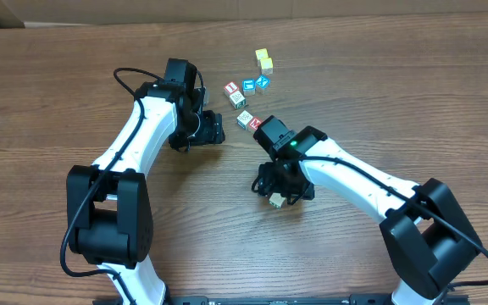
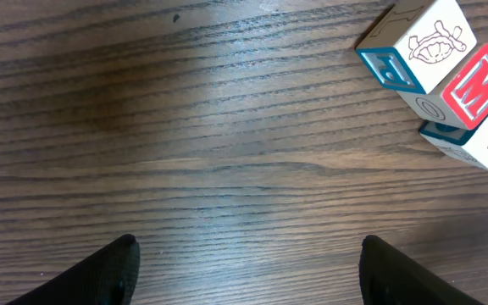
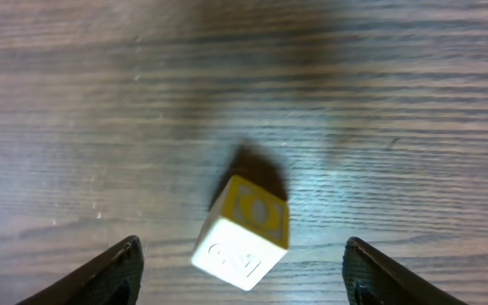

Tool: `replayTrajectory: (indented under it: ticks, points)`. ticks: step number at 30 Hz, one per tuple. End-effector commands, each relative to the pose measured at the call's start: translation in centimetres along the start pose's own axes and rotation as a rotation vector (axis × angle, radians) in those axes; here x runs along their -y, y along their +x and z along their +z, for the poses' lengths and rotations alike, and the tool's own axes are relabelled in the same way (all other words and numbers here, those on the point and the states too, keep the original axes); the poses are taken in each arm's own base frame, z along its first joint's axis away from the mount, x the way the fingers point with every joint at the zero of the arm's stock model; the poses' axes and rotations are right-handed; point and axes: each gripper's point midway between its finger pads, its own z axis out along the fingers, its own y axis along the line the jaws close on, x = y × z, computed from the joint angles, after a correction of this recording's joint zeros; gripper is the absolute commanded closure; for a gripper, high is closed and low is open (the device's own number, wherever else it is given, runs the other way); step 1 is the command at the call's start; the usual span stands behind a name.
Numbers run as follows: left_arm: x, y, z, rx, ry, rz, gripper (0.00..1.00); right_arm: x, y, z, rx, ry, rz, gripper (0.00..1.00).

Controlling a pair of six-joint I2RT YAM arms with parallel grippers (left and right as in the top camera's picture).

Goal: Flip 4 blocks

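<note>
The block [image 3: 244, 233] lies loose on the surface [image 3: 100, 102], skewed, between the wide-open jaws of my right end effector [image 3: 240, 246], touching neither. Closing off-centre could clip a corner and skid it away. My left end effector [image 2: 248, 246] gapes empty, the other blocks [image 2: 447, 76] ahead to its right.

In the right wrist view, a tilted block [image 3: 244, 233] at 6 o'clock was blurred, its pale face unreadable. Overhead, the right gripper [image 1: 276, 195] hid most of that block. In the left wrist view, a cluster of blocks [image 2: 443, 72] at 2 o'clock ran off the frame. The fingers [image 2: 100, 275] were cut off at 6 o'clock.
</note>
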Motion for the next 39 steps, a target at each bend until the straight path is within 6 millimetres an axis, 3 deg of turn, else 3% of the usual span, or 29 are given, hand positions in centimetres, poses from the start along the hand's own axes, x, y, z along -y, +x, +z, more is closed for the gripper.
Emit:
replayTrajectory:
  ticks: [1,6,10,19,29,39]
  points:
    - [-0.1,-0.2,0.1,0.002,-0.009,-0.002,0.24,-0.7,0.3,-0.1,0.006,-0.009,-0.182,0.24]
    - [-0.1,-0.2,0.1,0.001,-0.009,-0.002,0.24,-0.5,0.1,0.0,0.02,0.014,-0.436,0.25]
    - [-0.1,-0.2,0.1,0.001,-0.009,-0.002,0.24,-0.5,0.1,0.0,0.022,0.014,-0.548,0.33]
    - [-0.1,-0.2,0.1,0.001,-0.009,-0.002,0.23,-1.2,1.0,0.4,0.019,0.016,-0.609,0.36]
    - [-0.1,-0.2,0.1,0.001,-0.01,-0.003,0.23,0.4,0.7,3.1,0.082,0.09,-0.626,0.34]
    - [-0.1,-0.2,0.1,0.003,-0.009,-0.002,0.22,-0.4,-0.4,2.4,0.12,0.067,-0.554,0.58]
